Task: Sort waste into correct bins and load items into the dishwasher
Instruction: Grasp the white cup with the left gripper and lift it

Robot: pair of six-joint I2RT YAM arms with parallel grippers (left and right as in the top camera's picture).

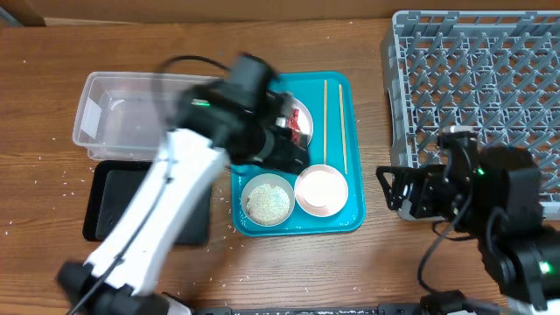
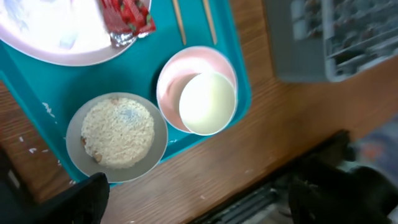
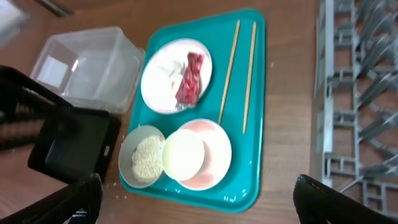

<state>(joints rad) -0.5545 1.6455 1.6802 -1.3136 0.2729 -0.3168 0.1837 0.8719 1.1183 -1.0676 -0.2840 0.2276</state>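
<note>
On the teal tray a white plate holds the red-and-silver wrapper and a white tissue. Two chopsticks lie to its right. A grey bowl of rice scraps sits by a pinkish bowl with a white cup in it. The clear tub and black tray are to the left, and the grey dish rack to the right. My left gripper is open and empty above the tray's front. My right gripper is open and empty beside the rack.
My left arm reaches across the black tray and the tub's near corner and hides part of the plate in the overhead view. Rice grains are scattered on the wooden table. The table's front edge shows in the left wrist view.
</note>
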